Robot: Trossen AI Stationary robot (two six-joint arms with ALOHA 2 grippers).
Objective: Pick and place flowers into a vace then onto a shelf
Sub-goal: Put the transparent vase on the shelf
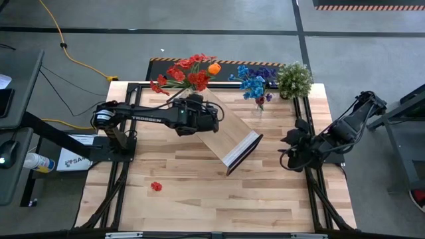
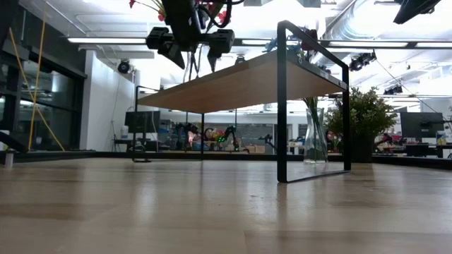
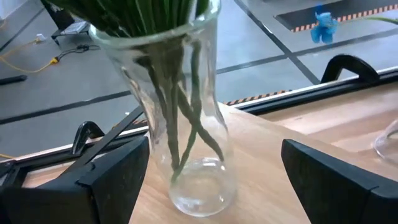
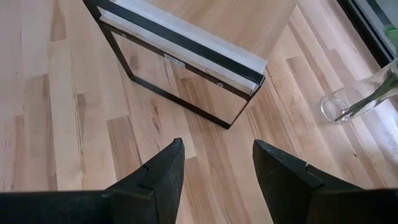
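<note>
Low view, nearest first: bare table (image 2: 212,212) planks fill the lower half of the frame. Behind them stands the shelf (image 2: 240,81), its black frame leg at centre-right, nothing beneath it.

Left gripper (image 3: 211,168): jaws spread wide, one dark finger at lower left and one at lower right of the left wrist frame, with a clear glass vase (image 3: 186,124) standing upright on the shelf top between them. No finger touches the glass; it looks released. The green stems inside belong to the red and orange flowers (image 1: 189,72), which show at upper centre of the high view, at the shelf's far end.

Judgement: the step in hand is letting go and clearing off. To do it well, the gripper should back straight out along its own line with the jaws wide, no sideways drift. The vase is tall and top-heavy with blooms, and stands near the shelf's far edge, so a brush could tip it off.

Right gripper (image 4: 214,165): parked at centre-right of the high view, jaws partly apart, holding nothing, pointing at the shelf's white-strip end.

Farther off: a second vase with blue flowers (image 1: 252,83) and a potted plant (image 1: 294,78) at upper right of the high view, close to the shelf. Open room lies lower left, save a loose red bloom (image 1: 156,186).
</note>
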